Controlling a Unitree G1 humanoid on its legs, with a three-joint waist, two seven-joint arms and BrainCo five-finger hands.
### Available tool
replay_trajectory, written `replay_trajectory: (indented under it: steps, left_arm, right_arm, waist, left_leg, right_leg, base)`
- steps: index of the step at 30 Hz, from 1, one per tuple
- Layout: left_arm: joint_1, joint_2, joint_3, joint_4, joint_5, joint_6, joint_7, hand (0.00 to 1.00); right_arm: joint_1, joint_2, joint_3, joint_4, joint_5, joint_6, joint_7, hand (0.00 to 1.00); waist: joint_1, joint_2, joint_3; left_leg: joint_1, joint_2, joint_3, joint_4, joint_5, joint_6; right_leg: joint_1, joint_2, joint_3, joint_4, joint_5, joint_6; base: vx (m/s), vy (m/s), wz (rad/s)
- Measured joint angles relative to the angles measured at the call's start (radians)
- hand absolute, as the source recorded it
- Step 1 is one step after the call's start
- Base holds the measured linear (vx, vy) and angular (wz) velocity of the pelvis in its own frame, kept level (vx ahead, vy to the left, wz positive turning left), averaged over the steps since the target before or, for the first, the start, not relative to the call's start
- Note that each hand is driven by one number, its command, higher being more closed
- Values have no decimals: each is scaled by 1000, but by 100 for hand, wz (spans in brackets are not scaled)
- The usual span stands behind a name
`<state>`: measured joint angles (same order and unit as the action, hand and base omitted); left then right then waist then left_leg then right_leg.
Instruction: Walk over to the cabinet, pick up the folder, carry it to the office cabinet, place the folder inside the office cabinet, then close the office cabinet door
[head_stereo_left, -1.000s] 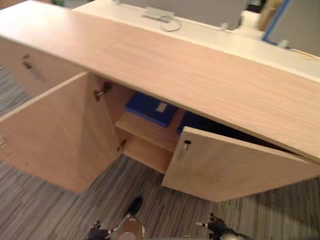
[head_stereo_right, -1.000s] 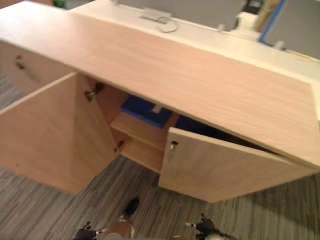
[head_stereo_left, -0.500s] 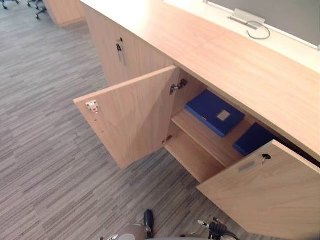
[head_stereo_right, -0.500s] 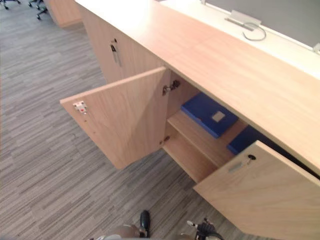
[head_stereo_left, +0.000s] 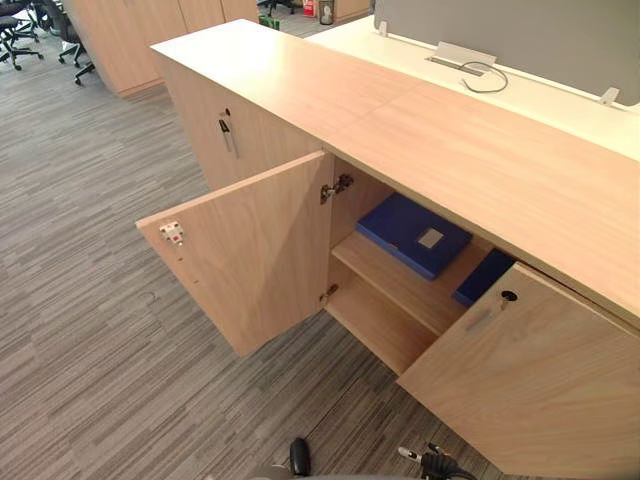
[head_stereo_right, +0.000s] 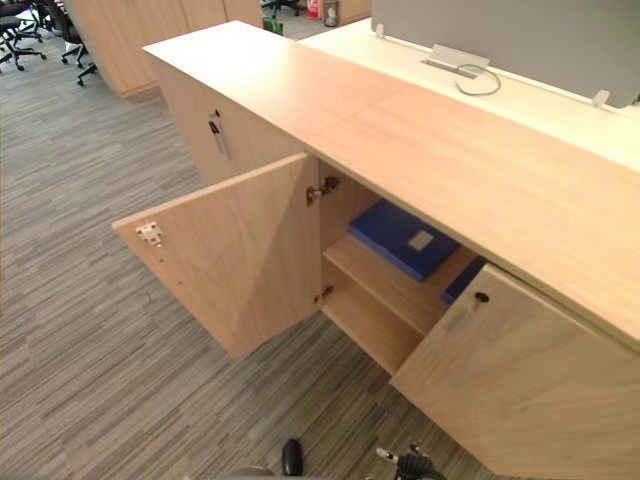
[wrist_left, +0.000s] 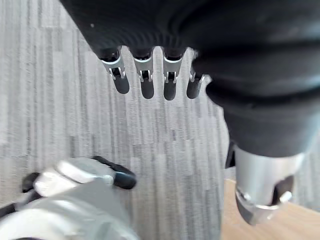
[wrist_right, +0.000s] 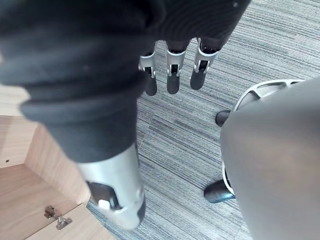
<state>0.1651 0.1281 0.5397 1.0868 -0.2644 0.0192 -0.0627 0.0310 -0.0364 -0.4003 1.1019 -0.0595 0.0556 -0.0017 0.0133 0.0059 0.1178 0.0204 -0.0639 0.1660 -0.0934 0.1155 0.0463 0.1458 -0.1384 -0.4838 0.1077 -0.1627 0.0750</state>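
office cabinet (head_stereo_left: 400, 110) ahead, left door wide open, right door half open. risk: the left door (head_stereo_left: 250, 250) juts toward me, so a careless step or arm swing could clip it. the right door (head_stereo_left: 540, 380) half hides the shelf, so a reach may snag there. folder (head_stereo_left: 412, 233): blue, flat, pale label, lying on the upper shelf. second blue folder (head_stereo_left: 483, 278) just right of it. left hand (wrist_left: 145, 82) and right hand (wrist_right: 172, 80) hang slack-fingered, empty.

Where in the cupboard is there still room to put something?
The bottom shelf, between the open left door and the half-open right door, looks bare. The long cabinet top is bare too. The upper shelf is crowded: a blue folder and a second blue folder lie side by side.
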Motion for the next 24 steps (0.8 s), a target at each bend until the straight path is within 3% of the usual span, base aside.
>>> replay_trajectory:
  steps: [8, 11, 15, 24]
  left_arm:
    - [-186, 236, 76, -104, -19, -3, 88, 0]
    - [-276, 289, 57, -89, 31, -2, 103, 0]
    - [-367, 367, -23, -34, 19, 10, 86, 0]
    - [-487, 395, -191, 25, 24, 22, 36, 0]
  right_arm:
    - [-5, -16, 76, 1, 0, -1, 0, 0]
    - [-8, -21, 80, 5, 0, -1, 1, 0]
    - [-7, -33, 88, 22, 4, -1, 17, 0]
    - [19, -51, 72, 38, 39, 0, 32, 0]
  waist:
    - [-7, 0, 1]
    - [-10, -1, 1]
    - [-16, -2, 2]
    - [-20, -4, 4]
  left_leg:
    - [20, 9, 45, 0, -18, -20]
    - [29, 12, 55, 0, -22, -26]
    - [53, 17, 75, 0, -29, -37]
    - [68, 29, 92, 0, -30, -38]
  right_leg:
    - [16, 14, 45, -35, 3, -5]
    - [29, 16, 51, -40, 2, -6]
    - [38, 20, 75, -41, 0, -10]
    - [45, 29, 94, -35, 3, -16]
  base:
    - [25, -8, -17]
    - [29, -15, -10]
    - [-7, -14, -15]
    - [-37, -11, -7]
